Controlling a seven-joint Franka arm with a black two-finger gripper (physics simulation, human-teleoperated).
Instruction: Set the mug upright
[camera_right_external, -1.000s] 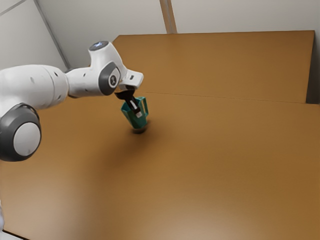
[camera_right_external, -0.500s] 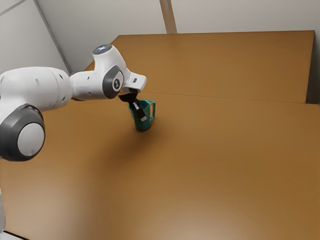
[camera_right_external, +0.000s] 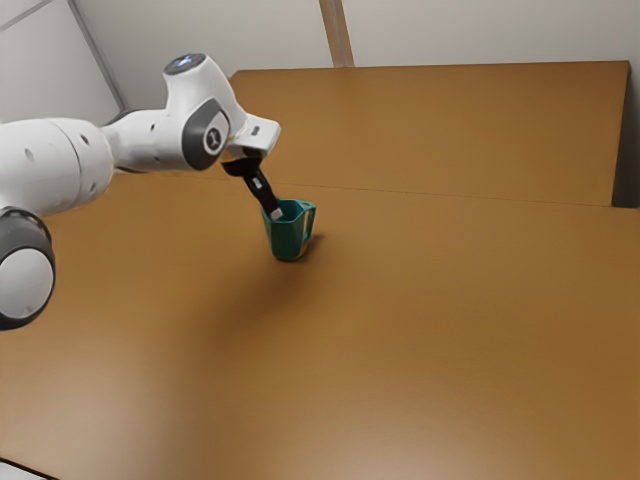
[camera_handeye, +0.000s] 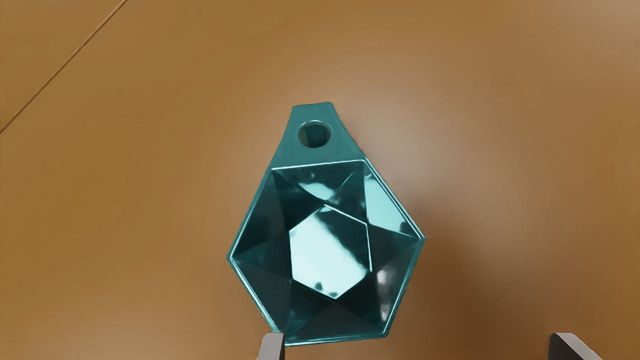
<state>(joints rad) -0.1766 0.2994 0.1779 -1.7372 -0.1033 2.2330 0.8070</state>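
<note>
Black two-finger gripper (camera_right_external: 275, 212) up and back from the upright teal faceted mug (camera_right_external: 286, 237)

Since half a second ago, the gripper has moved up and toward the exterior view's left, while the mug has kept nearly the same place. A second ago the mug was tilted.

The gripper stands wide, its two grey-tipped fingers (camera_handeye: 272, 347) well apart with nothing held between them. One fingertip overlaps the edge of the mug's rim in the wrist view; whether they touch, I cannot tell. The mug stands on its base on the brown, smooth-topped table (camera_right_external: 400, 330), its six-sided mouth facing up. Its teal handle (camera_right_external: 310, 222), with a round hole in its top, points toward the exterior view's right, on the side away from the fingers. Beyond the mug, a thin straight seam (camera_right_external: 430, 194) crosses the brown surface. Farther off rises a pale wall (camera_right_external: 480, 30) with a brown upright strip (camera_right_external: 338, 35).
</note>
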